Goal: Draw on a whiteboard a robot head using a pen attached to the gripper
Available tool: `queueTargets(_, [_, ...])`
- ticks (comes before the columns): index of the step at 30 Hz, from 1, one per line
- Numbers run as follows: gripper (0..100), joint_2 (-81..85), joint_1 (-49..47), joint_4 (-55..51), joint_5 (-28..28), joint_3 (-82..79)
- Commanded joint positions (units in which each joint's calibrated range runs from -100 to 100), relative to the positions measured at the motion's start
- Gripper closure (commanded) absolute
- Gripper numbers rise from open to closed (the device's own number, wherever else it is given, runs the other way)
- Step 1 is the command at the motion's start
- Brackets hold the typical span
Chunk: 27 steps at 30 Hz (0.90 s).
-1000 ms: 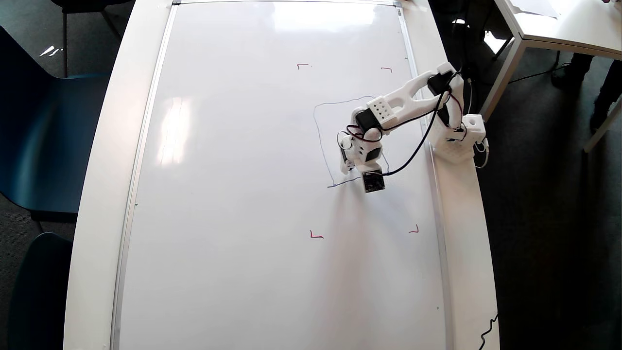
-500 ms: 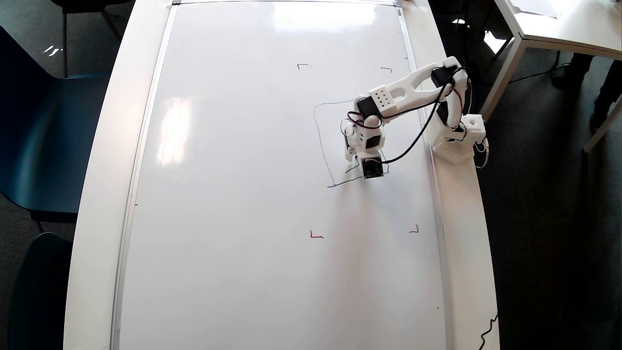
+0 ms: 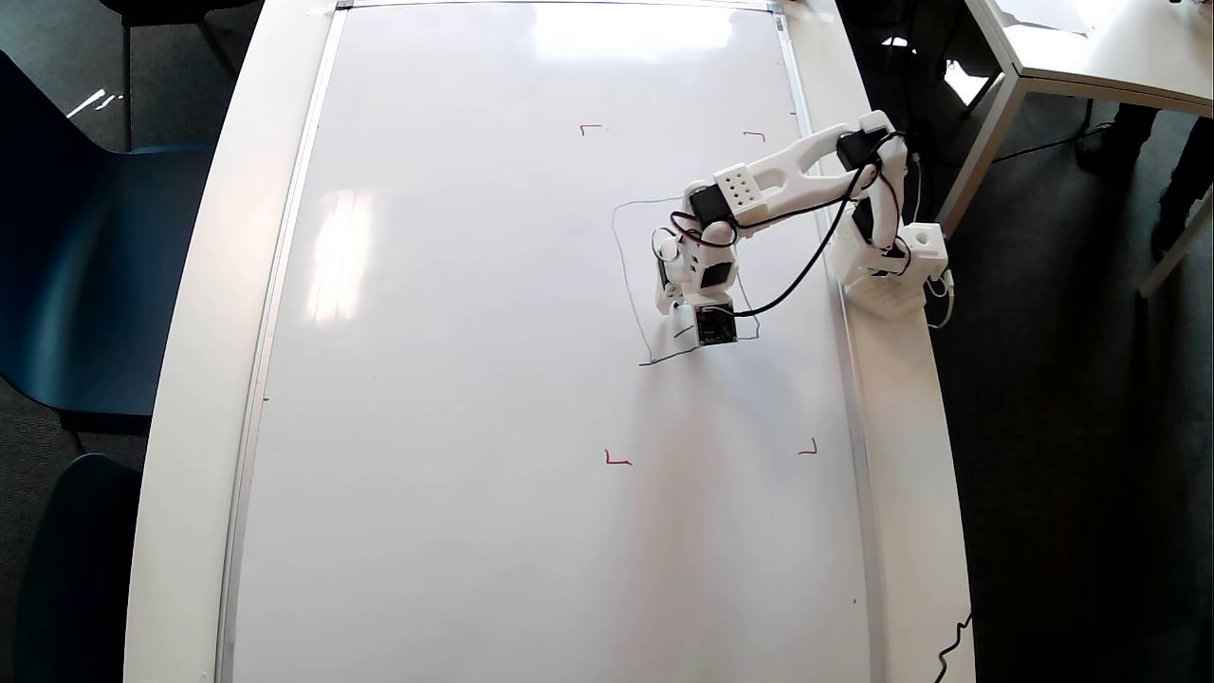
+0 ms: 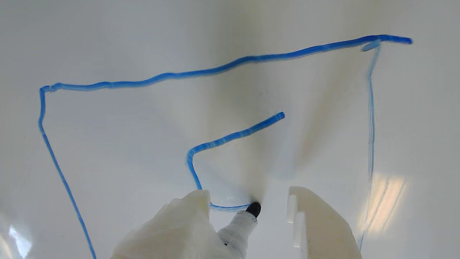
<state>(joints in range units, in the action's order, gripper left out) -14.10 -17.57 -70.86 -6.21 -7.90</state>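
Right, the gripper (image 4: 248, 201) is down over the whiteboard (image 3: 455, 379), and in the wrist view the pen (image 4: 240, 225) pokes out between its two white fingers (image 4: 316, 223), its dark tip pressed onto the glossy surface. The fingers stand apart with a clear gap on the right side of the pen; the pen lies against the left finger — whether that finger actually pinches it I cannot tell.

The robot head (image 4: 230, 72) is only an outline so far: a big tilted blue rectangle, its right side fainter than the rest. Inside it runs a shorter stroke (image 4: 222, 140) that slants down to the left, bends, drops and turns right along the bottom to meet the pen tip.

From the overhead view, the gripper (image 3: 669, 299) hangs inside the lower part of the drawn rectangle (image 3: 626, 275), on the right half of the board. Four small red corner marks (image 3: 616, 460) sit well outside the drawing — two above, two below. The arm's base (image 3: 892, 289) stands on the table rim just right of the board's frame.
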Motion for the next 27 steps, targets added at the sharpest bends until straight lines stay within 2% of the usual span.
queueTargets(1, [85, 0.0, -2.1, 0.5, 0.0, 0.5])
queueTargets(13, [85, -0.3, -7.3, 0.4, -0.8, 0.9])
queueTargets(21, [85, 1.1, -4.3, -1.2, -0.8, 4.7])
queueTargets(27, [78, 6.0, -1.6, -2.4, 1.0, 7.2])
